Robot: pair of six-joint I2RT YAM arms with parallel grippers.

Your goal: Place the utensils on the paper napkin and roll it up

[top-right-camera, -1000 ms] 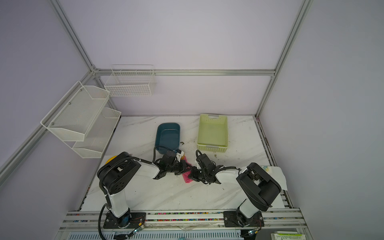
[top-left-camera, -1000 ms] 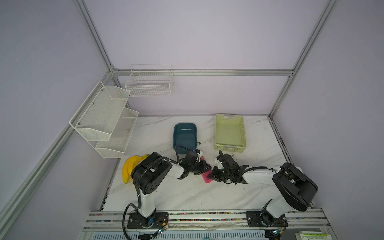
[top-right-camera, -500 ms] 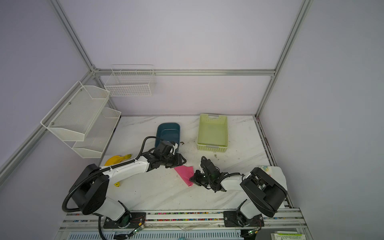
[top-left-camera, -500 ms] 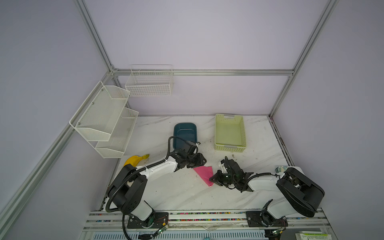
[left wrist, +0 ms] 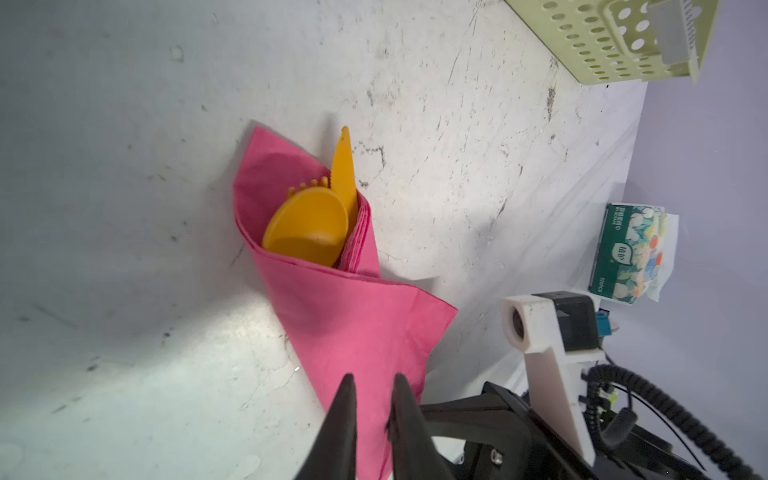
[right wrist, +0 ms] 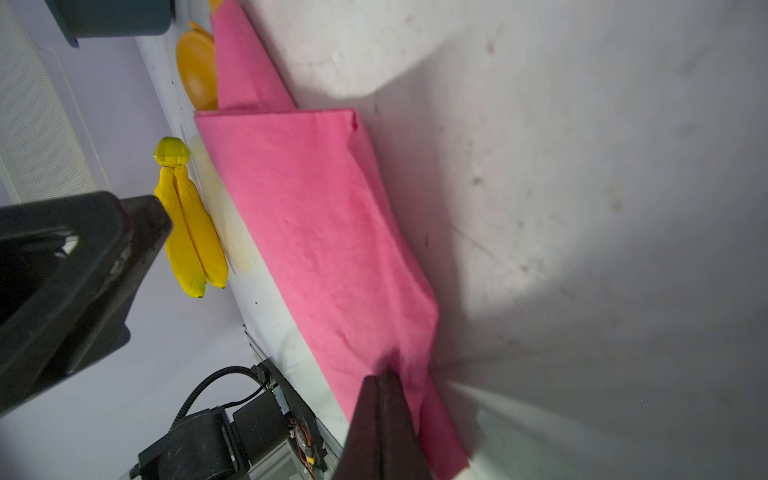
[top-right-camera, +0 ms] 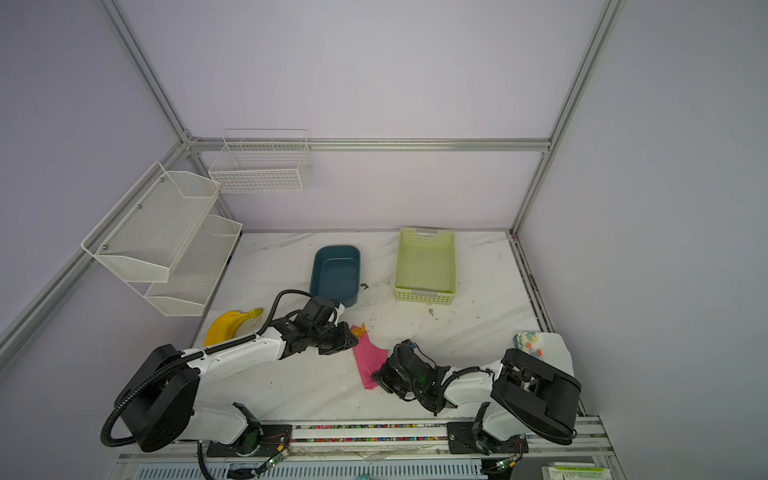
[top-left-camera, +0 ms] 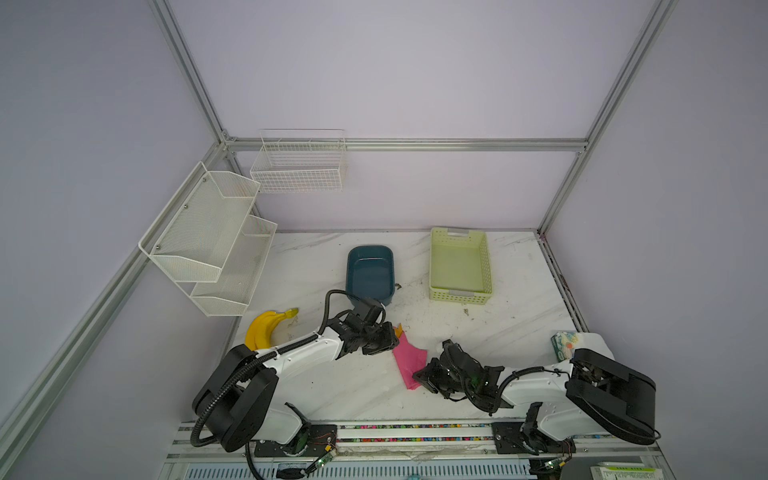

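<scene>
The pink paper napkin lies wrapped around the orange utensils. The spoon, fork tines and knife tip stick out of its far end, and the orange tip shows in a top view. My left gripper is at that far end. Its jaws stand a narrow gap apart over the paper, clamping nothing I can see. My right gripper is shut on the napkin's near end, where the paper puckers at its tip.
A yellow banana lies left of the left arm. A blue tub and a green basket stand behind. A patterned tissue packet is at the right edge. White wire shelves hang on the left wall.
The left arm stretched out low, uncovering the banana. Its gripper lifted off toward the tub, then came back to hover over the napkin's far end. The right gripper stayed shut on the near end.
</scene>
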